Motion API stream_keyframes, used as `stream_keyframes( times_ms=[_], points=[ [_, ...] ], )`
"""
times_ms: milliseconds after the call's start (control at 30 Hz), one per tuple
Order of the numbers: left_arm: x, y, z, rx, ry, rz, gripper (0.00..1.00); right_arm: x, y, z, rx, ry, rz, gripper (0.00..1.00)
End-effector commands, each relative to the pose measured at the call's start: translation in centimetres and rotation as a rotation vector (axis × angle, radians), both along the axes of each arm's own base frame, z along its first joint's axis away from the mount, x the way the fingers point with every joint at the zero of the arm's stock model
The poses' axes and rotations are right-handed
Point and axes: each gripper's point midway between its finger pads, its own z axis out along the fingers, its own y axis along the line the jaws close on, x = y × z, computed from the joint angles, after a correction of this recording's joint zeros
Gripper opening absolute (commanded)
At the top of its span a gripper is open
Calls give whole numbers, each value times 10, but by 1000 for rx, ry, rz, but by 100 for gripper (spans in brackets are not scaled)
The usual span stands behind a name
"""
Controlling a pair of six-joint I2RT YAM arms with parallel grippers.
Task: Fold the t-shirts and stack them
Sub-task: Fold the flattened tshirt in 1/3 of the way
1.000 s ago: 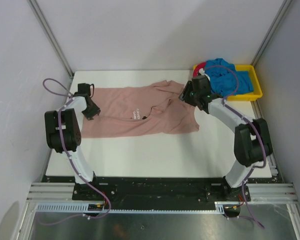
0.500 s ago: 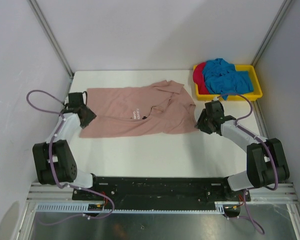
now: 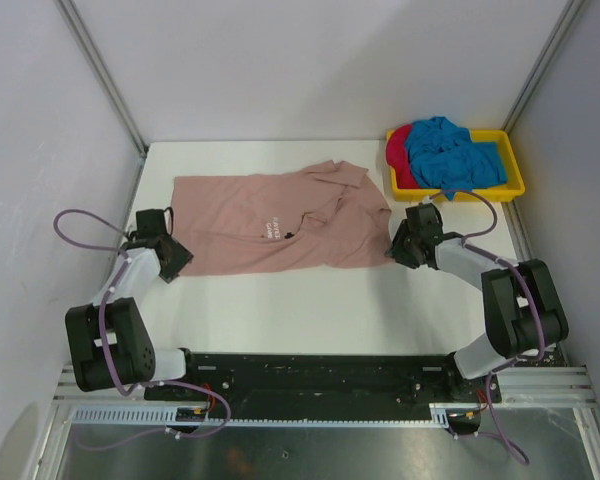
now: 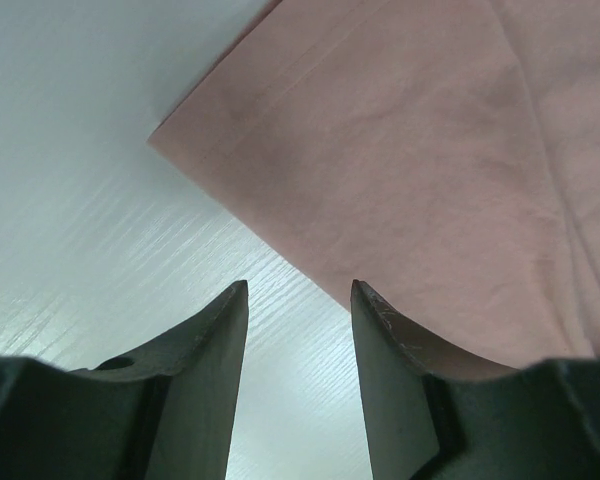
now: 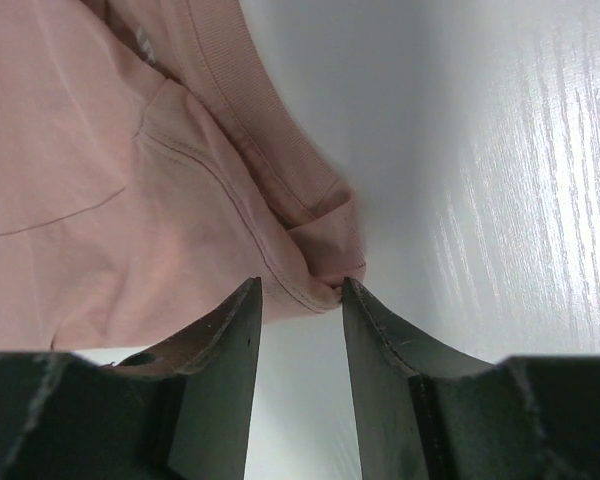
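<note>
The dusty pink t-shirt (image 3: pixel 280 220) lies spread on the white table, small white print near its middle. My left gripper (image 3: pixel 173 258) is open at the shirt's near left corner; in the left wrist view the pink cloth (image 4: pixel 420 170) lies just ahead of the gripper (image 4: pixel 300 292), with bare table between the fingers. My right gripper (image 3: pixel 402 247) is open at the shirt's near right corner; in the right wrist view the gripper (image 5: pixel 302 290) sits at the folded hem corner (image 5: pixel 320 250). Blue (image 3: pixel 450 150) and red (image 3: pixel 400 158) t-shirts lie bunched in the tray.
A yellow plastic tray (image 3: pixel 512 180) stands at the back right corner of the table. White walls and metal frame posts surround the table on three sides. The black rail with the arm bases runs along the near edge.
The left gripper moved nearer along the shirt's left edge to its near left corner. The right gripper, at the near right corner since half a second ago, came down there from near the far right corner. The shirt lies as before.
</note>
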Motion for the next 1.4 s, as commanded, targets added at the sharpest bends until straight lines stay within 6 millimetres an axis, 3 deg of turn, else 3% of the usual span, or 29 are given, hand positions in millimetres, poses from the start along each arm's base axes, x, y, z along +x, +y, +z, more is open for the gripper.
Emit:
stream_keyframes(
  times_ms=[0,200,567,1167,1367],
  points=[
    [-5,5,4,-8,-34,41,50,4,0,-7,-11,-5,-10,42],
    [-16,13,-2,-3,-18,87,50,1,-8,-14,-61,14,-14,42],
    [-23,27,-21,2,52,150,52,-3,-6,-20,-77,33,28,44],
    [-23,37,-20,25,58,172,52,-5,-12,-23,-141,62,69,55],
    [-23,37,-19,27,56,170,52,-4,-16,-16,-170,51,66,56]
  ],
)
